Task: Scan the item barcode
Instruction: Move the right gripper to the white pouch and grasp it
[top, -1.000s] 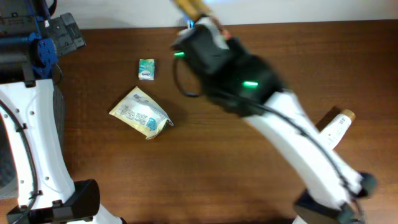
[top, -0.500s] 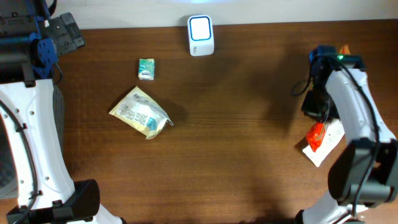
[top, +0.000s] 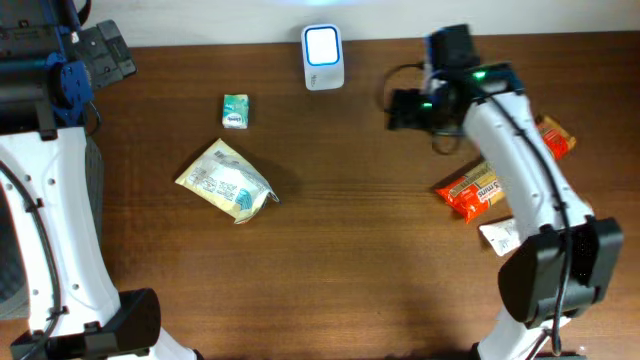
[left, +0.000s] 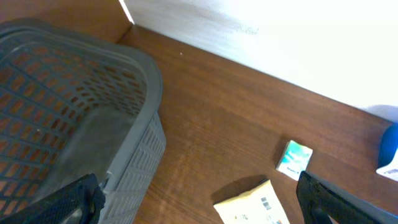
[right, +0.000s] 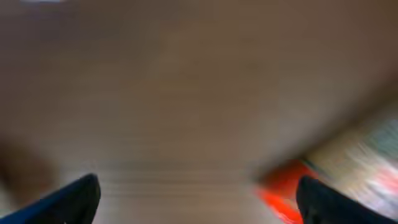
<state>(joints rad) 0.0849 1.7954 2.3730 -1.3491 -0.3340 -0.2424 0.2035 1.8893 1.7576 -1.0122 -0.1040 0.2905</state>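
Lettering on orange packet (top: 470, 190) too small for us to read; left hand (left: 208, 202) and right hand (right: 198, 196) spread wide

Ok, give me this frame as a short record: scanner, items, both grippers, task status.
scanner: white, lit blue face, top centre of overhead view
green box: left of scanner, lying flat
yellowish pouch: nearer than the green box
orange packet: beside the right arm
grey basket: left wrist view, partly in overhead view
left gripper: open, empty
right gripper: open, empty, view blurred
status: no item held
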